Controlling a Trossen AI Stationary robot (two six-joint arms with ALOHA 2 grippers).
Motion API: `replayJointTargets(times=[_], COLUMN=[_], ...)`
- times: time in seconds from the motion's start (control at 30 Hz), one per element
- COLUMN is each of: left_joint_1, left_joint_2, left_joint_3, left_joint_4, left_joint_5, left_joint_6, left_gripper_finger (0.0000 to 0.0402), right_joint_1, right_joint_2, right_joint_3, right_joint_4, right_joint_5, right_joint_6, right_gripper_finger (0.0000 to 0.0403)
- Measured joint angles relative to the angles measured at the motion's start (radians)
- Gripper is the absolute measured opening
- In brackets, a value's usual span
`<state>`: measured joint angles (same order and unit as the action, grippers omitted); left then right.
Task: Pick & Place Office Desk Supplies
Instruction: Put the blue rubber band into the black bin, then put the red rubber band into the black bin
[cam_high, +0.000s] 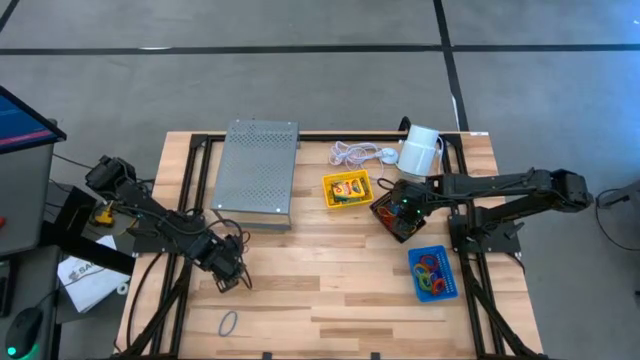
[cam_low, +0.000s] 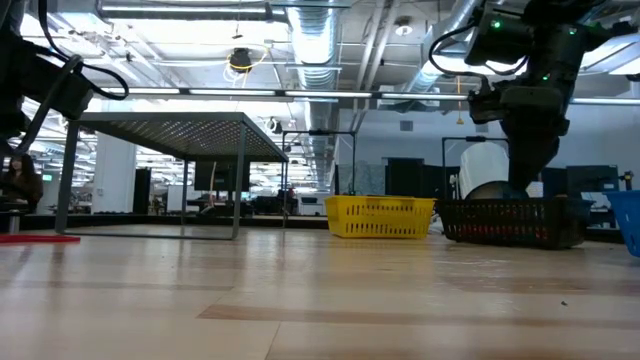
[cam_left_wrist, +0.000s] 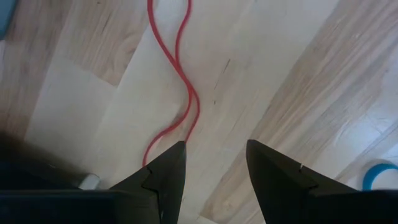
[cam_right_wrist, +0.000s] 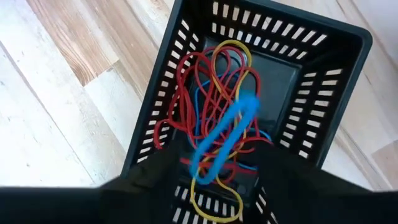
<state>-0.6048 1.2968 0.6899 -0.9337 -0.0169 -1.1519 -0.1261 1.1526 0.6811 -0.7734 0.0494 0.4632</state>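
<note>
Sorting mostly done: bands fill black tray (cam_high: 397, 212) and blue tray (cam_high: 433, 273), crayons in yellow tray (cam_high: 346, 189). Right gripper (cam_right_wrist: 211, 186) over black tray, fingers parted, blue band (cam_right_wrist: 221, 140) dropping. Left gripper (cam_left_wrist: 214, 171), fingers part open, over red band (cam_left_wrist: 180, 93); grey band (cam_high: 229, 323) left at 7 o'clock.

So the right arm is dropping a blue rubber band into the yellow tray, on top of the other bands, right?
Not the yellow tray. The right wrist view shows the blue rubber band over the black mesh tray, above a tangle of red, yellow and blue bands. In the high view the right gripper is above that black tray; the yellow tray sits beside it.
</note>
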Motion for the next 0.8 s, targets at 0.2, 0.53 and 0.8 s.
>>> replayJointTargets(times=[0.2,0.53,0.8], left_joint_1=[0.0,0.0,0.0], left_joint_2=[0.0,0.0,0.0], left_joint_3=[0.0,-0.001,-0.077], left_joint_4=[0.0,0.0,0.076], left_joint_5=[0.0,-0.057,-0.064], left_joint_6=[0.001,0.003,0.007], left_gripper_finger=[0.0163,0.0163,0.0163], right_joint_1=[0.0,0.0,0.0], right_joint_2=[0.0,0.0,0.0], right_joint_3=[0.0,0.0,0.0], right_joint_4=[0.0,0.014,0.03], right_joint_5=[0.014,0.028,0.029], right_joint_6=[0.002,0.0,-0.003], right_gripper_finger=[0.0266,0.0269,0.0269])
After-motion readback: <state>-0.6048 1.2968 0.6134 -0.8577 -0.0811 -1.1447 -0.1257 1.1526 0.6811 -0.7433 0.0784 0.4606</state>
